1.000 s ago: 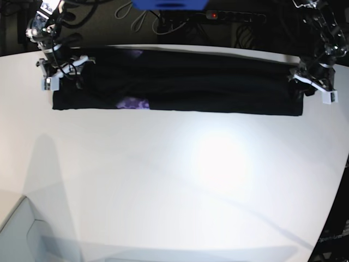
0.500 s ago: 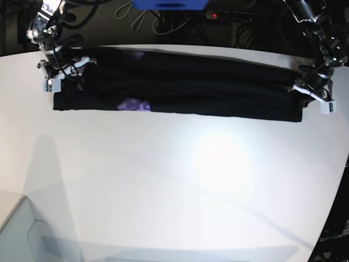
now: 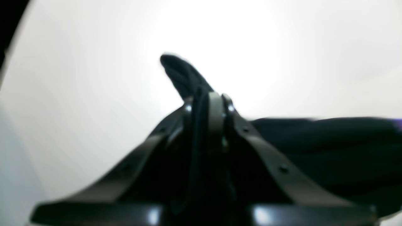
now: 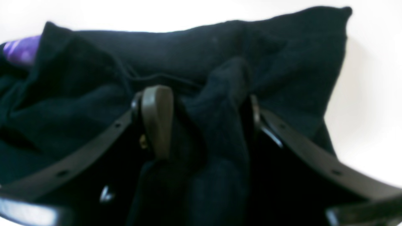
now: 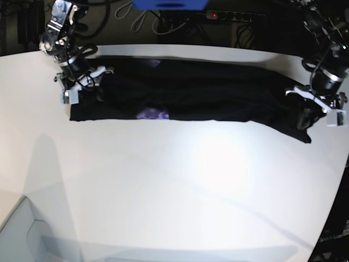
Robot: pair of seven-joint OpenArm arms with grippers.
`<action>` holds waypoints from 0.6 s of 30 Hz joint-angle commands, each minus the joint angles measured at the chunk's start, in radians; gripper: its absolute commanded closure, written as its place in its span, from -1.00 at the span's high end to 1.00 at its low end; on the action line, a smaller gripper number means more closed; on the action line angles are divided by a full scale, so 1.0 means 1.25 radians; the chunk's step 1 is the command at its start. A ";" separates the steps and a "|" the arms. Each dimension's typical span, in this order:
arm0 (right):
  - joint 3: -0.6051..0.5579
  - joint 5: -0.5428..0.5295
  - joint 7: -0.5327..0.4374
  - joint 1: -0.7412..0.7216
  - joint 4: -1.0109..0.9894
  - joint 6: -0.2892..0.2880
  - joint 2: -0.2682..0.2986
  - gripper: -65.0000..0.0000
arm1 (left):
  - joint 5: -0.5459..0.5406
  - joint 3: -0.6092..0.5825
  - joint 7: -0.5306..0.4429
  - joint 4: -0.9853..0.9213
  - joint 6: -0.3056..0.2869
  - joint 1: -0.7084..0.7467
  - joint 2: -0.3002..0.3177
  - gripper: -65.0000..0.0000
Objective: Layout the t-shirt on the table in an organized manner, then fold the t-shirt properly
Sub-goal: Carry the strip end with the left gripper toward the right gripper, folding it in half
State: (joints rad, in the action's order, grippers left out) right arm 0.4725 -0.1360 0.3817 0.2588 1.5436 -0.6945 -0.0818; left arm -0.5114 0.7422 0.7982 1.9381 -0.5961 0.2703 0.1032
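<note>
The black t-shirt (image 5: 207, 95) lies as a long folded strip across the far side of the white table (image 5: 174, 191), with its purple graphic (image 5: 152, 113) showing at the front fold. At the strip's right end my left gripper (image 5: 305, 117) is shut on the cloth. In the left wrist view the left gripper (image 3: 209, 97) pinches a thin fold, and a corner of the t-shirt (image 3: 182, 75) pokes out past the tips. My right gripper (image 5: 82, 90) holds the left end. Its jaws stand apart around a thick bunch of t-shirt (image 4: 220, 40) in the right wrist view, near the graphic (image 4: 22, 50).
A power strip (image 5: 218, 15) with a red light, cables and a blue object (image 5: 169, 4) sit behind the table's far edge. The table's curved edge (image 5: 332, 207) runs down the right side. A pale grey surface (image 5: 22, 234) lies at the lower left corner.
My left gripper has closed on the shirt's right end. Both arms and the whole strip have shifted to the right, and the right end has come a little toward the front.
</note>
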 commanded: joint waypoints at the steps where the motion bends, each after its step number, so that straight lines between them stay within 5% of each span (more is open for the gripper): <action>1: -0.005 -0.004 0.003 0.000 0.008 -0.003 0.003 -0.01 | -0.010 -0.004 -0.008 0.037 -0.001 0.002 -0.022 -1.00; 4: -0.031 -0.004 0.003 0.000 0.008 -0.003 0.003 -0.01 | 0.011 -0.071 -0.007 0.063 -0.001 0.021 -0.086 -1.00; 11: -0.036 -0.004 0.003 0.000 0.012 -0.003 0.003 -0.01 | 0.127 -0.276 -0.017 0.047 0.000 0.045 -0.145 -0.99; 18: -0.036 -0.004 0.003 0.000 0.012 -0.003 0.003 -0.01 | 0.323 -0.415 -0.038 0.043 0.001 0.020 -0.208 -0.99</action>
State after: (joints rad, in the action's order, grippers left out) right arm 0.4267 -0.1368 0.3817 0.2588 1.5448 -0.6949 -0.0803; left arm -0.0902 0.2184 0.7815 1.9743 -0.6010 0.3080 -0.1604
